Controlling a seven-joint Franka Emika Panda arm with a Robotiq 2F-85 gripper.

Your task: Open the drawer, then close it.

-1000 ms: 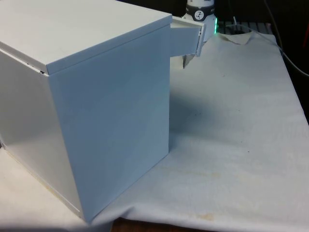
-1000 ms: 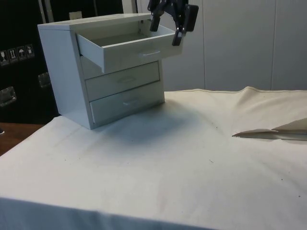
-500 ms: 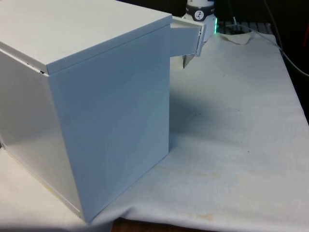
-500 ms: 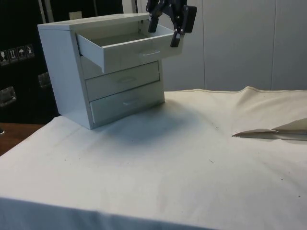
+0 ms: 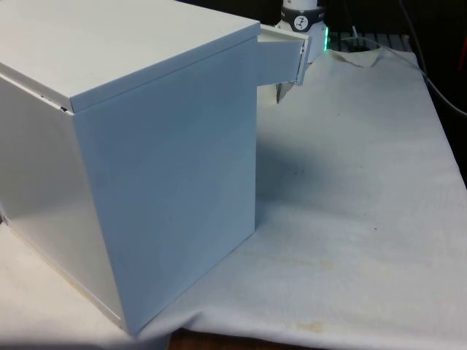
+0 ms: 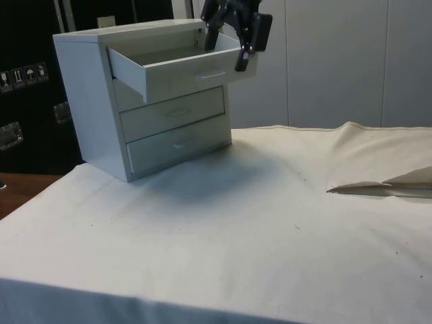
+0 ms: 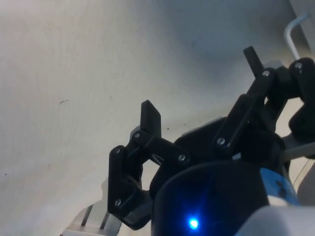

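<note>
Four drawers sit in the white chest (image 6: pixel 115 101) at the side view's left, on the cloth (image 6: pixel 270 223). The top drawer (image 6: pixel 175 67) is pulled well out; the three below it are shut. Its handle (image 6: pixel 211 74) is a small bar on the front panel, and nothing is touching it.

Right of the handle, at the drawer's far front corner, hangs the gripper (image 6: pixel 226 50), its fingers (image 6: pixel 241 62) spread wide and holding nothing. One finger hangs just in front of the panel near the top edge, the other above the drawer's open inside. The wrist view agrees: two black fingers (image 7: pixel 150 118) well apart, with pale surface between them.

Over the last second the gripper has slid a little leftward and tipped, while the drawer has not shifted at all. In the front view the drawer's end (image 5: pixel 281 58) sticks out past the chest's side at the same spot as before.

That suggests the opening half is done and the arm is lining up for the push. To close it, the fingers likely need to meet the front panel squarely and press towards the chest; an off-centre push at the corner could skew the drawer.
</note>
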